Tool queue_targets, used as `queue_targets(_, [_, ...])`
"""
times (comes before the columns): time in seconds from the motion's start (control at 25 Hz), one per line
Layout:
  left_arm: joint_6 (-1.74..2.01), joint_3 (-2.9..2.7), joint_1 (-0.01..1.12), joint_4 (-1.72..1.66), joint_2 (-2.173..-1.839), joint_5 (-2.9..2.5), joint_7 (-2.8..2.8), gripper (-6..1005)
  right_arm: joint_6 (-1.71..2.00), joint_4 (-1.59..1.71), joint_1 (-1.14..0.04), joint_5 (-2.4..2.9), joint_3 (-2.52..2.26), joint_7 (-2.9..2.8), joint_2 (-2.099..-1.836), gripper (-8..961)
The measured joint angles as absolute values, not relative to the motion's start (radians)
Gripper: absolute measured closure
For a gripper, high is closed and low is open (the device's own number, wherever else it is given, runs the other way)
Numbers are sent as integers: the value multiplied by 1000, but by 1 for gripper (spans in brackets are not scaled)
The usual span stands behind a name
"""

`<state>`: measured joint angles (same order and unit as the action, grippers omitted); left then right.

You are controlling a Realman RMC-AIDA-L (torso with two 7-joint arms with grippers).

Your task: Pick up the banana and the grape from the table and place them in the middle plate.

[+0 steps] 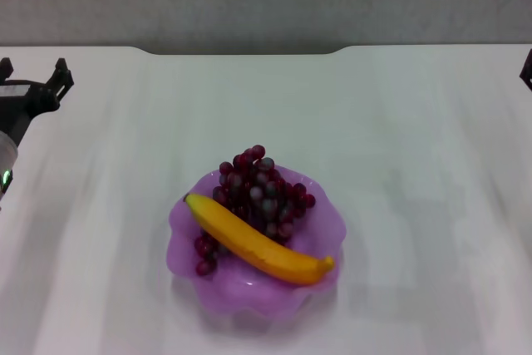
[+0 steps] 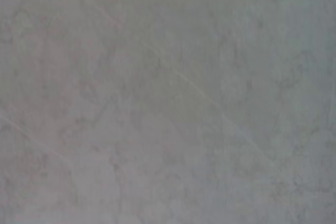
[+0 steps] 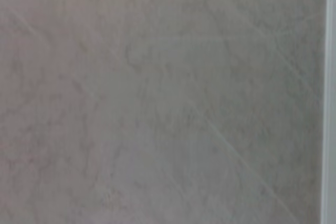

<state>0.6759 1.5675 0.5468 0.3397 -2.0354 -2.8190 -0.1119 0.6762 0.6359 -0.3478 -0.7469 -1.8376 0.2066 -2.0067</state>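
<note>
head view: banana (image 1: pixel 259 244) lies diagonally over grape (image 1: pixel 256 191) inside middle plate (image 1: pixel 184 247), table (image 1: pixel 416 164) centre. left claw (image 1: pixel 35 81) far left, parted, empty; right claw (image 1: pixel 526 68) at edge, state untellable. wrist views: grey surface beyond table.

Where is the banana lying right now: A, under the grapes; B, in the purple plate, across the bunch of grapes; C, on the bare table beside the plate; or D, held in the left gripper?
B: in the head view the banana lies diagonally inside the purple plate, resting over the grapes, with no gripper near it.
</note>
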Motion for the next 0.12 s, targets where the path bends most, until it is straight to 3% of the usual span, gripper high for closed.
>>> queue_targets(0.12, [690,1568,556,319,-2036,-2807,-112,136,690,628,-348,-747,-1838,206,-2007,65])
